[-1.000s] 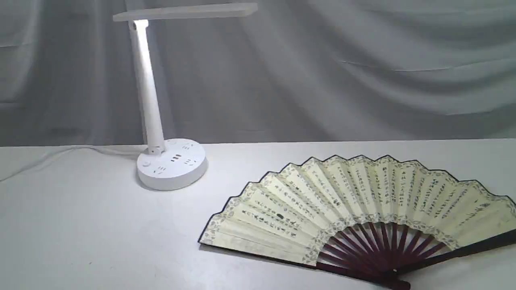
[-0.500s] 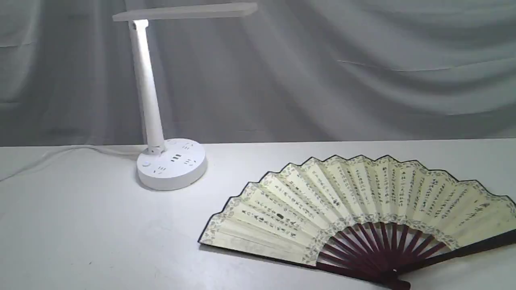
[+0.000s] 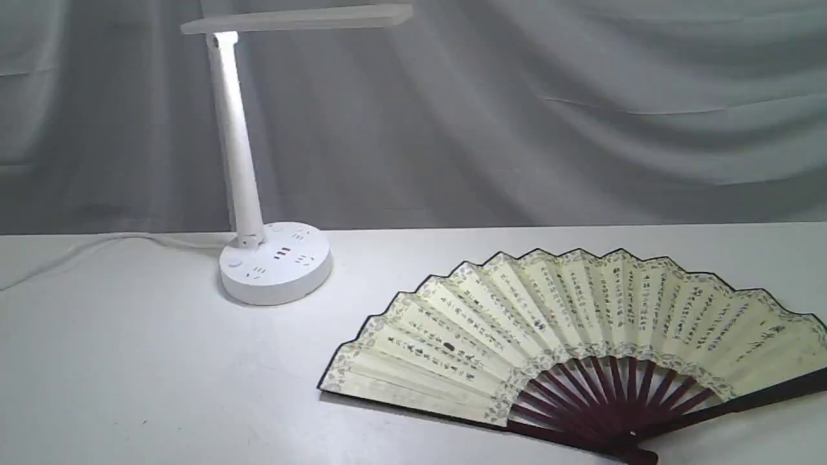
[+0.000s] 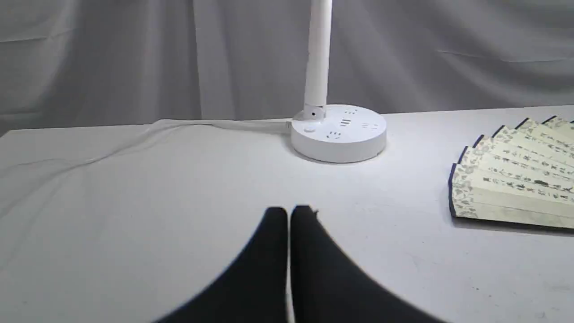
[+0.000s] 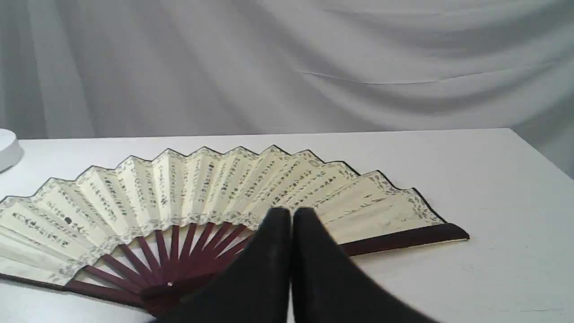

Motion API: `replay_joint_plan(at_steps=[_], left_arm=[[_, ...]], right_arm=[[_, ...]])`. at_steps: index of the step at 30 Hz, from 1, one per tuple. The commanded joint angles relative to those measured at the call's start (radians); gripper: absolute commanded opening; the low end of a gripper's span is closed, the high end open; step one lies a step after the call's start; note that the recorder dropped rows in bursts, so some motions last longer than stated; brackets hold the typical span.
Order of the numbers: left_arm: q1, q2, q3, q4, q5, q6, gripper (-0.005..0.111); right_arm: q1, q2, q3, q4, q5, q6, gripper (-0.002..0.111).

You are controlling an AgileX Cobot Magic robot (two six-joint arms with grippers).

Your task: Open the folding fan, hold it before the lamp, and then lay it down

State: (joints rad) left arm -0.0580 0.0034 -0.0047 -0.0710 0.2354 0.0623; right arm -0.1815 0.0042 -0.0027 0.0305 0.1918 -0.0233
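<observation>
The folding fan point(image 3: 575, 323) lies fully spread and flat on the white table at the right, cream pleats with dark writing fanning out from its maroon ribs point(image 3: 614, 400). Its pleated left end point(image 4: 515, 179) shows in the left wrist view, and most of the fan point(image 5: 202, 193) in the right wrist view. The white lamp point(image 3: 239, 155) stands at the back left on its round base point(image 3: 276, 261), its flat head lit. Neither arm shows in the exterior view. My left gripper point(image 4: 289, 211) is shut and empty over bare table. My right gripper point(image 5: 291, 213) is shut and empty, just short of the fan's ribs.
The lamp's white cord point(image 3: 97, 248) runs left along the table's back edge. A grey draped curtain point(image 3: 549, 116) hangs behind the table. The table's right edge point(image 5: 542, 154) shows in the right wrist view.
</observation>
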Motion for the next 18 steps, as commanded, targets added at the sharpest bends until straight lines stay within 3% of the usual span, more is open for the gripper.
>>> replay_joint_plan(at_steps=[1, 18], left_arm=[[-0.006, -0.003, 0.005, 0.004, -0.019, -0.008, 0.000], [-0.006, -0.003, 0.005, 0.004, -0.021, -0.010, 0.000]], right_arm=[[0.003, -0.004, 0.003, -0.063, 0.003, 0.002, 0.000], [0.003, -0.004, 0.003, -0.061, 0.003, 0.002, 0.000]])
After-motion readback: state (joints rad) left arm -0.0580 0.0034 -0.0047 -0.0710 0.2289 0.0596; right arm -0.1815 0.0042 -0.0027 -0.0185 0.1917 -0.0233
